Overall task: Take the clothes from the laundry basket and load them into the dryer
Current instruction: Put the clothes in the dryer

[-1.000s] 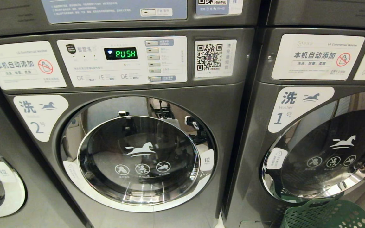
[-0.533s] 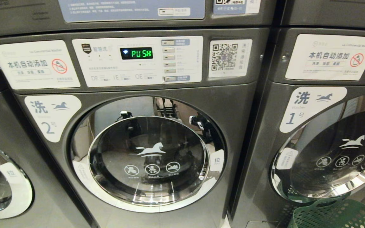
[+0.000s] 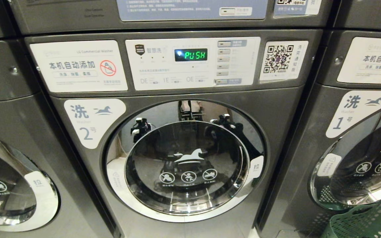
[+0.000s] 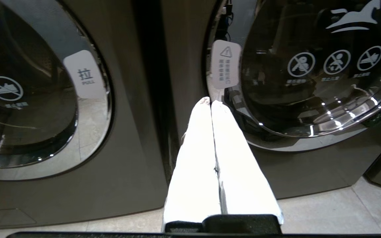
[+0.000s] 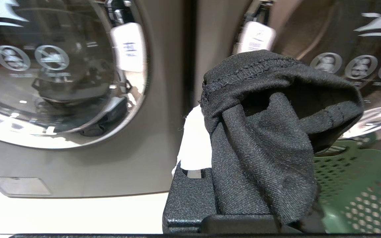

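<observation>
Here, the right gripper is seen clamped on a charcoal garment; one white finger shows beside the cloth, the rest is covered. The fabric is a soft, finely woven twill with a stitched seam along its upper fold, and it is bunched into a rounded lump that drapes over the black gripper body. Just behind and below this gripper lies the laundry basket, dark green plastic pierced by many small round holes; its rim is also seen at the lower right corner of the head view. Beyond the gripper stand two grey metal machines with round, chrome-rimmed glass doors.

The left gripper is pressed shut, its two long, flat white fingers lying flush together and tapering to blunt tips. It points at the left edge of the right-hand machine's door, above pale floor tiles.

In the head view, the machine marked 2 fills the centre: matte grey panels, a glossy door printed with a white horse emblem, and a green display reading PUSH. The dryer cannot be told apart with certainty.
</observation>
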### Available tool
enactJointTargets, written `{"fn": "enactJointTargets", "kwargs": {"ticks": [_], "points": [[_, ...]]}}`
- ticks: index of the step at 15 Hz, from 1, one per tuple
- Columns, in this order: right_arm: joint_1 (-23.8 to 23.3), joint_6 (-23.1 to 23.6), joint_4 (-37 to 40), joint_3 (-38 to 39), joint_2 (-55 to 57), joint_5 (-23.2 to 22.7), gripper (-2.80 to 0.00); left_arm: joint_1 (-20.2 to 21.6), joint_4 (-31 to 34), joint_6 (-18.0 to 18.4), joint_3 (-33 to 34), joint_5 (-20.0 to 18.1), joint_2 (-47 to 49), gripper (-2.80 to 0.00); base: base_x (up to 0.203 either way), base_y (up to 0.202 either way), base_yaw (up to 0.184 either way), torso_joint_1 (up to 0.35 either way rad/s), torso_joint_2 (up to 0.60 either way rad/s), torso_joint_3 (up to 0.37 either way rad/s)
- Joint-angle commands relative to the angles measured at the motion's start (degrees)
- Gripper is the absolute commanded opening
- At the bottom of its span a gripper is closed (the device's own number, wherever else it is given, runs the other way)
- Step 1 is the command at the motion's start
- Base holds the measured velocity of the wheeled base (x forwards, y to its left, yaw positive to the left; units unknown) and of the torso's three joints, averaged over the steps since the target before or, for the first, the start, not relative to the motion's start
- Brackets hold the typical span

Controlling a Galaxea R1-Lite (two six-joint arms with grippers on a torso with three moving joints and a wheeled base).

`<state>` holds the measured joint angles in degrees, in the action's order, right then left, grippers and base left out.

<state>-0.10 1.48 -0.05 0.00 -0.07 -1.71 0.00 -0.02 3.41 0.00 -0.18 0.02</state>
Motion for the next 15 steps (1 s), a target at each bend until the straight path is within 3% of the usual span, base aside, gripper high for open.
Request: {"fn": "enactJointTargets", "kwargs": {"ticks": [1,15], "points": [[0.0,0.0,0.0,0.0,0.1,0.0,-2.8,0.0,0.0,0.0,0.0,0.0,0.0,-2.8,0.0,0.193,-0.004,-0.004,0.0,0.002],[0.0,-0.6,0.0,0.0,0.1,1.3,-2.8,0.0,0.0,0.1,0.0,-0.1,0.0,-2.8,0.0,0.195,-0.001,0.003,0.0,0.001]]}}
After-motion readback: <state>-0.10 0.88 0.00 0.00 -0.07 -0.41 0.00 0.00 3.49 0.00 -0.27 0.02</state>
